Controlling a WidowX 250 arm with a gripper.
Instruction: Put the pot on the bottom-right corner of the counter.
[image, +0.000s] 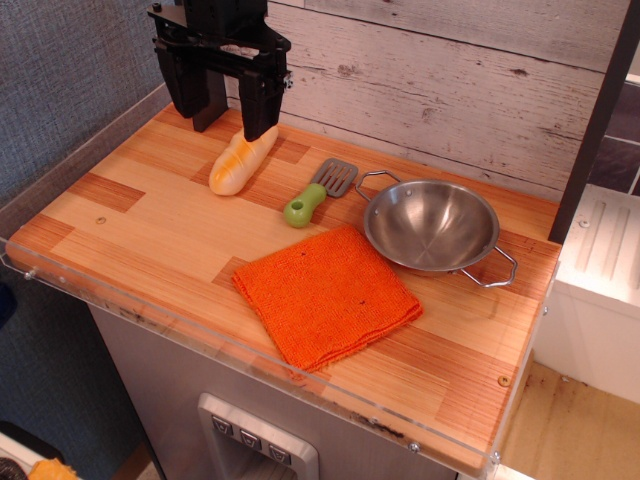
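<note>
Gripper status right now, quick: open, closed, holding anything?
Gripper: open and empty, fingers spread, hanging at the back of the counter just above the bread roll; the pot is untouched.

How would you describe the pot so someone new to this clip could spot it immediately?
Start at the wooden counter and look to its side nearest the white unit. There, just behind the orange cloth and beside the green-handled spatula, sits the pot. It is the only shiny metal item: a shallow round bowl shape with two thin wire loop handles.
</note>
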